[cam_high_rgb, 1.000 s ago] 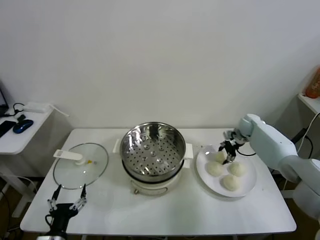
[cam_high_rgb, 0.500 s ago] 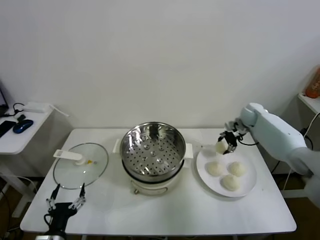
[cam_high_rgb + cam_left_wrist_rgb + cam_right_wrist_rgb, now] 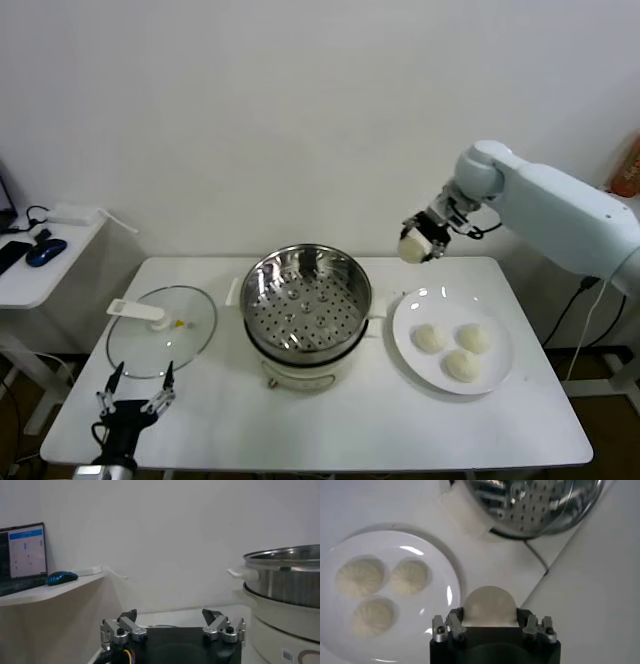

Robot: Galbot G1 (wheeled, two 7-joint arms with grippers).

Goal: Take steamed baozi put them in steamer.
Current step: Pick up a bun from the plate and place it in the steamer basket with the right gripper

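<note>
Right gripper (image 3: 417, 243) raised in the air, jaws closed on one bun (image 3: 410, 247), round, no long axis, dome outward between the jaws. Below the jaws and toward the right: white plate (image 3: 500, 376) with three more buns (image 3: 462, 351), domes up. Below and to the left of the jaws: steamer (image 3: 306, 312), upright, open mouth upward, perforated tray bare. Left gripper (image 3: 133, 397) parked low at the table's near left edge, jaws spread wide, holding nothing, glass lid (image 3: 160, 331) just beyond them.
</note>
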